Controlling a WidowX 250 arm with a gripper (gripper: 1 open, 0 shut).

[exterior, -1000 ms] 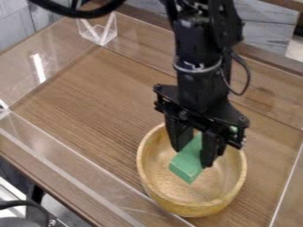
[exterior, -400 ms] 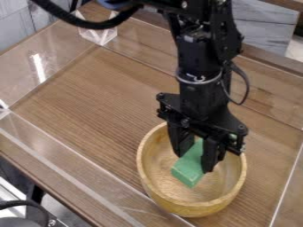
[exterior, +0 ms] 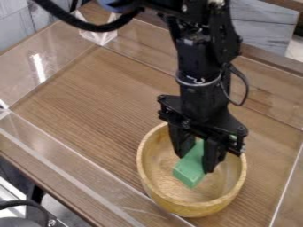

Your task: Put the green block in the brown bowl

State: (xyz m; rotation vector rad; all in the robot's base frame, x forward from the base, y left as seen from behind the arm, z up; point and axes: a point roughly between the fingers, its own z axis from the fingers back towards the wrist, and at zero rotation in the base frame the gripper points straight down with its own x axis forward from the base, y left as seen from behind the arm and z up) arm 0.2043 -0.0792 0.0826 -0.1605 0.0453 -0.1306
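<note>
Green block (exterior: 190, 168), a small bright-green rectangular bar, clamped between the two black fingers of the downward-pointing black robot gripper (exterior: 198, 160) and hanging inside the round light-tan wooden bowl (exterior: 157, 180) (thick rim, visible grain). Whether the block's lower end touches the bowl floor cannot be told. The bowl sits at about 5 o'clock on the wood-grain table (exterior: 95, 97), bordered by clear acrylic walls (exterior: 42, 58).
</note>
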